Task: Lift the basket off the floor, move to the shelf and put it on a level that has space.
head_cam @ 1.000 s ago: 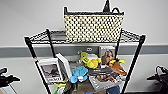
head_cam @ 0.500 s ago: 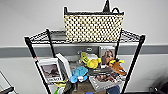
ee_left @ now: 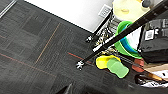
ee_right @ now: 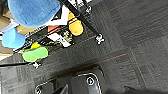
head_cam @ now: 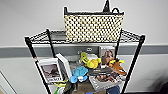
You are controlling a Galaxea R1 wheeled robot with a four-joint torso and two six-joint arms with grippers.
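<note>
Grey wall behind shelf (head_cam: 132,60); basket (head_cam: 93,27) sits on top level (head_cam: 41,37), unchanged from earlier: placement looks done. Gripper states cannot be told.

Robot body, visible parts.

- Base housing (ee_right: 75,83): black and glossy with rounded corners, split into panels by a thin pale outline.
- Round mark (ee_right: 90,81): white ring with a small symbol inside, on one panel of the housing.
- Smaller round mark (ee_right: 38,90): white, near the housing's other corner, blurred.
- Pale sliver (ee_right: 64,89): narrow and wedge-shaped, in front of the housing.
- Dark wedge (ee_left: 67,89): black and pointed with a lighter edge. Too little shows to say what part it is.
- Dark rounded mass (head_cam: 163,88): black, blurred, low at the head view's right.
</note>
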